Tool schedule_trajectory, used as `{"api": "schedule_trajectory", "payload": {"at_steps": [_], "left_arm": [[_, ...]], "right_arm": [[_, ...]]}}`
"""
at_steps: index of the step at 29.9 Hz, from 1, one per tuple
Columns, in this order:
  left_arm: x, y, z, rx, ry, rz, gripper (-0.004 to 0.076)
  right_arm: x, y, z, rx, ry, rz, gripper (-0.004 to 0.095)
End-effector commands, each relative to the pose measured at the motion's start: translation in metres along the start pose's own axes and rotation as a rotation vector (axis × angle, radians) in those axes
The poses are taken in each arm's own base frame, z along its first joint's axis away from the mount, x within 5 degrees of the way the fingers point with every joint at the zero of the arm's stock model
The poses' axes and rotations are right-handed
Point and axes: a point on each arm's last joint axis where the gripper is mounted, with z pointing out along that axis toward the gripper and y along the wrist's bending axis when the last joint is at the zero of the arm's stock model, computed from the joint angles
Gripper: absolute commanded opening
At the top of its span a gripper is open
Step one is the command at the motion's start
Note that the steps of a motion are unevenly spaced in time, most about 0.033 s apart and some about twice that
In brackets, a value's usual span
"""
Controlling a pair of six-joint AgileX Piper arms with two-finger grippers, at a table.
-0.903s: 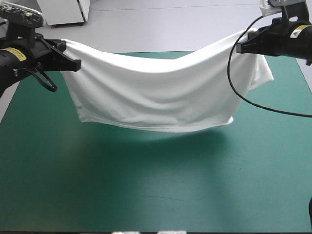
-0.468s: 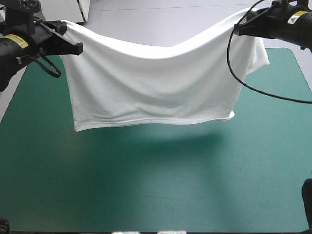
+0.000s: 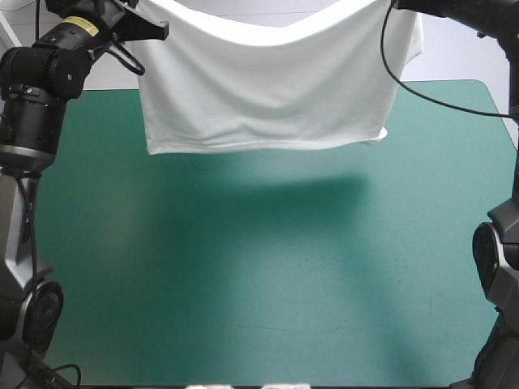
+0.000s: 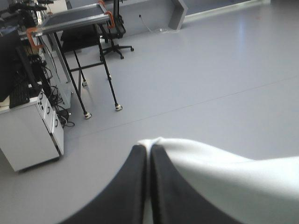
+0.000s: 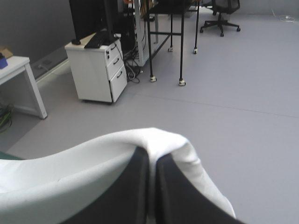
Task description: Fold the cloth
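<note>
The white T-shirt (image 3: pixel 268 89) hangs in the air over the far half of the teal-green table (image 3: pixel 268 284), stretched between both arms, its lower hem level and clear of the cover. My left gripper (image 3: pixel 158 31) holds its upper left corner at the picture's top. In the left wrist view that gripper (image 4: pixel 148 148) is shut on the T-shirt (image 4: pixel 233 186), cloth bunched at the tips. My right gripper (image 5: pixel 152 156) is shut on the T-shirt (image 5: pixel 70 182) too, cloth draped over its fingers. In the high view the right gripper's tips are out of frame.
The T-shirt's shadow (image 3: pixel 268 203) lies on the cover below its hem. The rounded far right corner of the table (image 3: pixel 486 87) shows beside the hanging sleeve. Both wrist views look level across a grey floor.
Both arms have risen and moved away from me, lifting the T-shirt higher. Its sagging upper edge has drawn tighter and the hem now hangs straighter.
</note>
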Motion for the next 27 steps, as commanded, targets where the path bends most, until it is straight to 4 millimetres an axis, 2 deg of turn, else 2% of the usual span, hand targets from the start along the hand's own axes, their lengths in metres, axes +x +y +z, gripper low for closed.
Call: {"api": "schedule_trajectory", "payload": {"at_steps": [1, 3, 6, 9, 13, 17, 20, 23, 27], "left_arm": [[-0.035, 0.011, -0.009, -0.047, -0.218, -0.010, -0.0009], [-0.032, 0.010, 0.001, -0.045, -0.207, -0.010, -0.0009], [-0.013, 0.007, 0.016, -0.021, -0.080, -0.018, -0.0009], [0.018, 0.002, 0.029, 0.018, 0.119, -0.030, -0.0009], [0.045, -0.005, 0.032, 0.054, 0.277, -0.074, -0.0009], [0.066, -0.011, 0.022, 0.090, 0.400, -0.097, -0.0009], [0.074, -0.013, 0.005, 0.100, 0.462, -0.098, -0.0009], [0.082, -0.015, -0.015, 0.109, 0.519, -0.099, -0.0009], [0.098, -0.017, -0.039, 0.109, 0.582, -0.089, -0.0009]], "right_arm": [[-0.031, -0.008, -0.028, 0.015, -0.195, -0.002, -0.0013], [-0.023, -0.016, -0.022, 0.017, -0.148, 0.005, -0.0013], [-0.004, -0.022, -0.006, -0.005, -0.040, 0.022, -0.0013], [0.024, -0.027, 0.012, -0.054, 0.134, 0.050, -0.0013], [0.047, -0.031, 0.023, -0.077, 0.251, 0.105, -0.0013], [0.071, -0.031, 0.024, -0.101, 0.361, 0.137, -0.0013], [0.088, -0.028, 0.019, -0.110, 0.430, 0.153, -0.0013], [0.105, -0.022, 0.008, -0.112, 0.497, 0.175, -0.0013], [0.119, -0.010, -0.018, -0.107, 0.551, 0.200, -0.0013]]}}
